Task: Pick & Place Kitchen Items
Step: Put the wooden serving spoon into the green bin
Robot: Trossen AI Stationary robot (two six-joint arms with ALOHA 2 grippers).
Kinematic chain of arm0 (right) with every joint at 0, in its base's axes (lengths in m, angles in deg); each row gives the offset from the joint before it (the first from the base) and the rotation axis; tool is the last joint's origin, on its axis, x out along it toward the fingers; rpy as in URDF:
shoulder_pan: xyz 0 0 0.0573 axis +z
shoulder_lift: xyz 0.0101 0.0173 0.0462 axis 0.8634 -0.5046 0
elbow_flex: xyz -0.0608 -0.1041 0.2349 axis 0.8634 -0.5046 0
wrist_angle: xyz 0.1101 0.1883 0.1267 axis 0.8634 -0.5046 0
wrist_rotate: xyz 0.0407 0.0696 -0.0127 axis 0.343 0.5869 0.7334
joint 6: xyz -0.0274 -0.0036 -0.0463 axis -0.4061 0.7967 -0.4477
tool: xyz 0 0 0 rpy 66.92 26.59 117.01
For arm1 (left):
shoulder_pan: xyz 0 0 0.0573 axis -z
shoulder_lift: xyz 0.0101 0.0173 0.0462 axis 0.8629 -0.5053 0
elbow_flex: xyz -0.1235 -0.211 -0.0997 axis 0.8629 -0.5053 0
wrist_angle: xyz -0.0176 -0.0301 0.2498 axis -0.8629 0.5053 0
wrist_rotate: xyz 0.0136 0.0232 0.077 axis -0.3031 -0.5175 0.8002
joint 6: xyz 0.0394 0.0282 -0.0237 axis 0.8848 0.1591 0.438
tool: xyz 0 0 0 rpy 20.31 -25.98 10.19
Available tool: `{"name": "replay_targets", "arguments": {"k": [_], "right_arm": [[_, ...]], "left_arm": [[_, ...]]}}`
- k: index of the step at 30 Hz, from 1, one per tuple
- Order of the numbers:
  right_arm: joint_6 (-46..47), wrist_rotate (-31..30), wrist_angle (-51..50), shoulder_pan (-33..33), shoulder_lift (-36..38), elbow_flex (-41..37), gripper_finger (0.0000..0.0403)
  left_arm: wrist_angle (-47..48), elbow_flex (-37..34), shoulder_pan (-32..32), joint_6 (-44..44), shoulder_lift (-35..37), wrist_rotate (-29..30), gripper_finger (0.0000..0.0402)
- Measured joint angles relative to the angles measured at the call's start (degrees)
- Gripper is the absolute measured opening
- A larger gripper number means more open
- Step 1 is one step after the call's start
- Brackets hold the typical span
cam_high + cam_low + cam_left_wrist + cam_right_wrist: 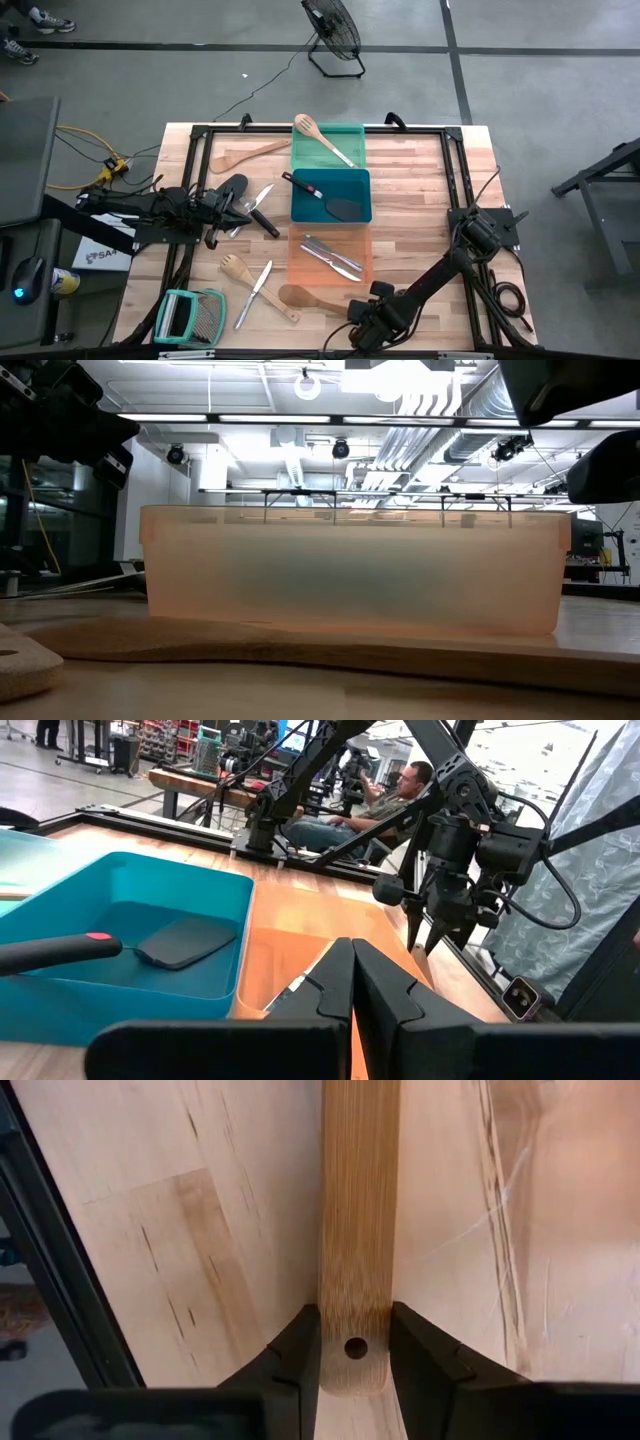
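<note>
A pale wooden spoon lies flat on the table just in front of the orange tray, which holds metal knives. My right gripper is at the near edge, pointing down and shut on the spoon's handle. The blue tray holds a black spatula. In the green tray another wooden spoon leans over the rim. At the table's left my left gripper waits, shut on nothing. My right gripper pinches the wooden spoon's handle at its free end, by the small hole, between its two fingers. The fingers come from above, pointing down, one on each long edge of the handle. The spoon lies flat on the table.
On the left half lie a wooden fork, a knife, a wooden spatula, a black spatula and a green slicer. A black frame borders the table. A person sits beyond the table in the left wrist view.
</note>
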Motion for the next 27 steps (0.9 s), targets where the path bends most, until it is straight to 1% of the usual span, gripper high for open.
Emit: {"name": "replay_targets", "arguments": {"k": [6, 17, 23, 27], "right_arm": [[0.03, 0.9, 0.17, -0.42, 1.47, -0.44, 0.0086], [0.01, 0.82, -0.79, -0.57, 7.2, -0.82, 0.0086], [-0.4, 0.07, -0.32, -0.68, 9.42, -0.68, 0.0086], [-0.27, -1.93, 0.9, -0.64, 11.3, -0.63, 0.0086]], "left_arm": [[0.0, 0.0, 0.0, 0.0, 0.02, -0.02, 0.0], [0.0, 0.0, 0.0, 0.0, 0.02, -0.02, 0.0], [0.0, 0.0, 0.02, 0.0, 0.01, -0.01, 0.0], [0.0, 0.0, 0.01, 0.0, 0.01, -0.01, 0.0]]}}
